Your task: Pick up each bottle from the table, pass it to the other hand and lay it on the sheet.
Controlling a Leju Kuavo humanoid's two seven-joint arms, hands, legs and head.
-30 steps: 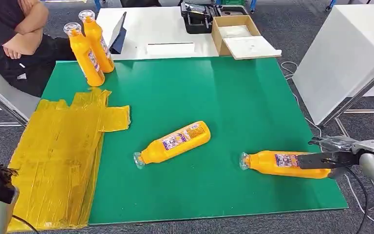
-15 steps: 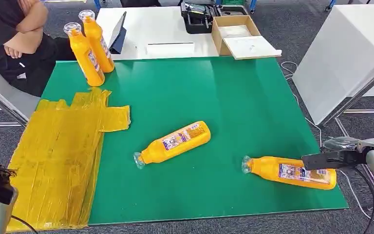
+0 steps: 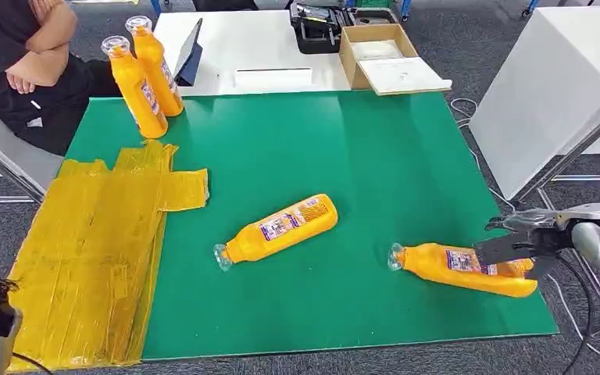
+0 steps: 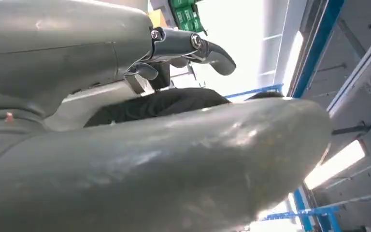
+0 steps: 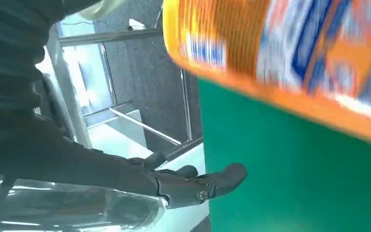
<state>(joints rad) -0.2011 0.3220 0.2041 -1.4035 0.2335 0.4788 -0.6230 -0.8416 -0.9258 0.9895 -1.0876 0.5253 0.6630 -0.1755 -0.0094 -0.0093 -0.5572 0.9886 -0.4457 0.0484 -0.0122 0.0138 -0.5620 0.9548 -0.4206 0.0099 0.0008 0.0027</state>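
From the head, the right hand (image 3: 516, 248) lies over the base of the near bottle (image 3: 457, 268), flat at the green mat's (image 3: 375, 172) right edge; whether it grips, I cannot tell; its wrist view puts the bottle (image 5: 290, 63) just beside spread fingers (image 5: 207, 186). The left hand (image 4: 188, 46) hangs bare, fingers apart; the yellow sheet (image 3: 94, 258) lies well apart, left.
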